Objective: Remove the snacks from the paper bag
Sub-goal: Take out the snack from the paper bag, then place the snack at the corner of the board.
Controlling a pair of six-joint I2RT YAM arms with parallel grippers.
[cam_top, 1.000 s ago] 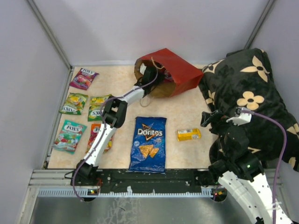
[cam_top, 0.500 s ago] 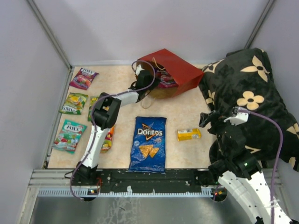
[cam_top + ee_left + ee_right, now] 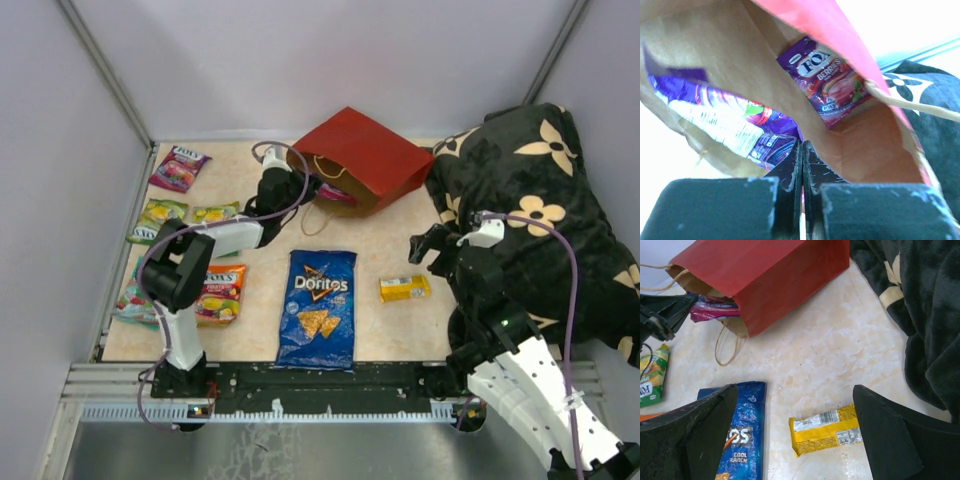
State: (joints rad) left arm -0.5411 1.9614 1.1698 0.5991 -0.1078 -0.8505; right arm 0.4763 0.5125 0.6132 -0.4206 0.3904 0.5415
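The red paper bag (image 3: 368,155) lies on its side, mouth to the left. My left gripper (image 3: 292,190) is at the mouth, jaws shut on the corner of a purple Fox's packet (image 3: 725,120) drawn to the opening (image 3: 710,307). A second purple packet (image 3: 827,82) lies deeper on the brown inside (image 3: 865,145). The blue Doritos bag (image 3: 318,308) and yellow box (image 3: 404,288) lie on the table. My right gripper (image 3: 794,390) is open and empty, hovering near the yellow box (image 3: 827,429).
Purple (image 3: 178,167), green (image 3: 157,220) and orange (image 3: 222,293) candy packets lie at the left, partly under my left arm. The black flowered cushion (image 3: 540,200) fills the right side. The bag's twine handle (image 3: 726,342) loops onto the table. Walls close in on three sides.
My left gripper has drawn back out of the bag toward the left, and the purple packet came with it to the mouth. My right gripper moved a little left.
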